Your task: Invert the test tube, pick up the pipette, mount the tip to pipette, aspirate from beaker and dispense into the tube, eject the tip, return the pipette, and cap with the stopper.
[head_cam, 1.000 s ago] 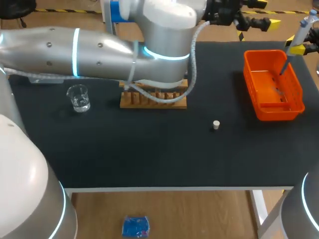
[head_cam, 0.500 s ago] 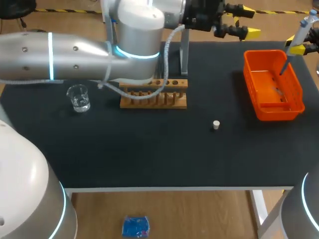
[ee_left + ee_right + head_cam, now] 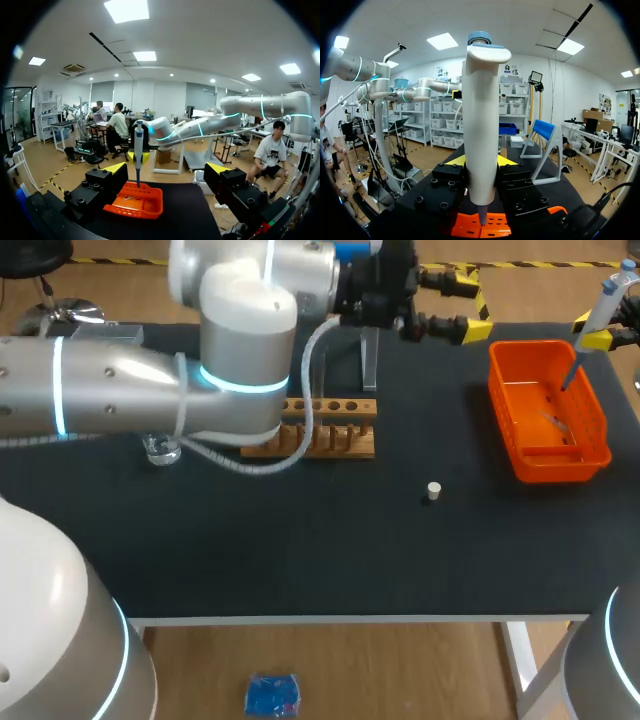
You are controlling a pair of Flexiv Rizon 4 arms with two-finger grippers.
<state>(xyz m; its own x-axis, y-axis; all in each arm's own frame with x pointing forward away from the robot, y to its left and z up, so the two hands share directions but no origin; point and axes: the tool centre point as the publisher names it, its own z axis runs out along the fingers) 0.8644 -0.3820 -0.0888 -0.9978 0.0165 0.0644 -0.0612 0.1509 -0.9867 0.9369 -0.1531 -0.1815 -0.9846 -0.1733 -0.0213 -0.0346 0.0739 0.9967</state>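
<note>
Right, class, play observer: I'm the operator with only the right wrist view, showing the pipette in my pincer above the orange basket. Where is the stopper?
Observer: The stopper lies alone on the black mat, between the wooden rack and the orange basket.
Operator: And my left pincer?
Observer: The left pincer is open and empty, above the table's far edge, facing your pipette.
Operator: Can you see the beaker?
Observer: Only partly. The beaker is mostly hidden under the left arm, on the rack's side away from the basket.
</note>
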